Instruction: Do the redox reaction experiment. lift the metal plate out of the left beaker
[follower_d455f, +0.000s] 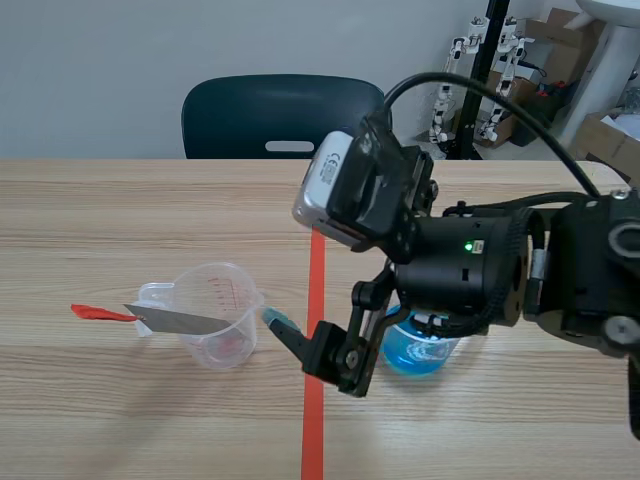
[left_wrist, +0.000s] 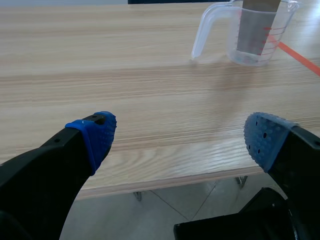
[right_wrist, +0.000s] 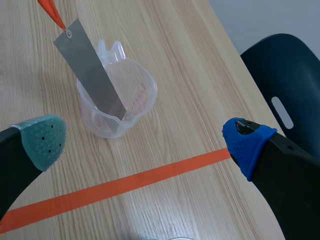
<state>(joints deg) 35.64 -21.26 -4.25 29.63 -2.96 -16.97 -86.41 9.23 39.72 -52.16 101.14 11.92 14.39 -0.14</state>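
A clear plastic beaker (follower_d455f: 222, 318) with red markings stands left of the orange tape line. A grey metal plate (follower_d455f: 178, 321) leans in it, its top end sticking out to the left with a red tag (follower_d455f: 98, 312) tied on. My right gripper (right_wrist: 145, 142) hovers open just right of and above the beaker (right_wrist: 117, 107), with the plate (right_wrist: 90, 67) ahead of it and nothing between the fingers. One teal fingertip (follower_d455f: 273, 320) is close to the beaker's right rim. My left gripper (left_wrist: 180, 140) is open over the table's near edge, far from the beaker (left_wrist: 250, 37).
A second beaker with blue liquid (follower_d455f: 420, 350) stands right of the tape line, under the right arm. A dark chair (follower_d455f: 283, 115) is behind the table's far edge. Boxes and small figures are at the back right.
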